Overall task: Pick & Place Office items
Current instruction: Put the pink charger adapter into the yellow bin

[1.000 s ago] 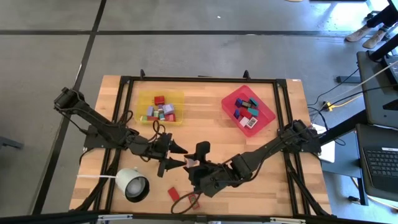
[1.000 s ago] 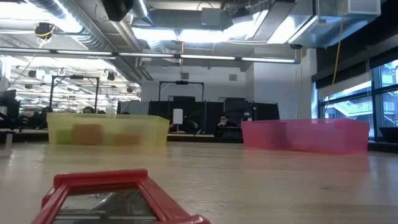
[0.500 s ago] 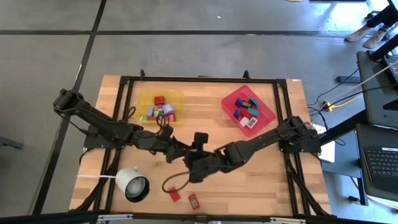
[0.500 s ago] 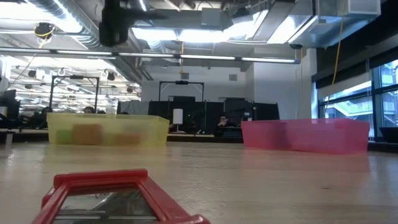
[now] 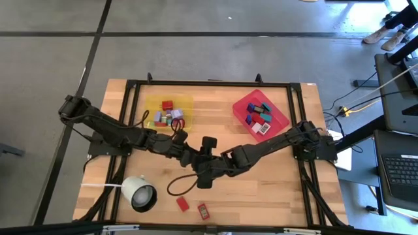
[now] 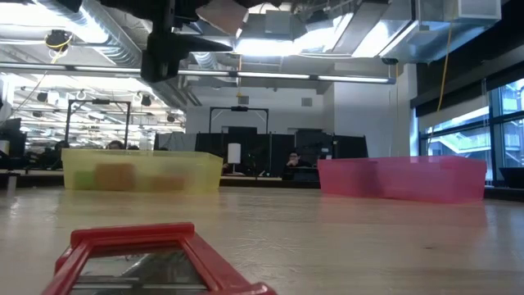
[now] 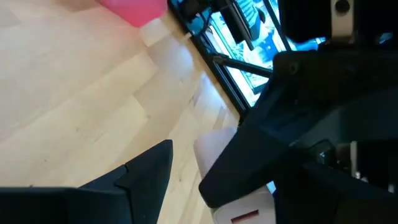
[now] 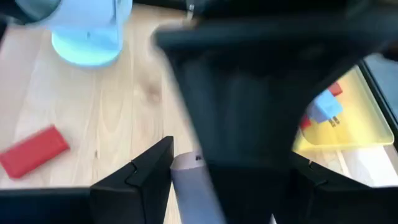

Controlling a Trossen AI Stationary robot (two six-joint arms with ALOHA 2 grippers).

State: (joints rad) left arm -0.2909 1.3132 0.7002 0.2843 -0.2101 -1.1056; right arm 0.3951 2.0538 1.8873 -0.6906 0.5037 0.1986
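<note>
High: left fingers and right fingers are brought together mid-surface. Low: pale block is held aloft. Left wrist: left fingers are spread wide beside it. Right wrist: block is gripped by right fingers.

A yellow tray and a red tray sit well apart on the wooden tabletop. A white round lamp-like object (dark opening showing) lies near the front edge, a dark cable looping just beside it.
</note>
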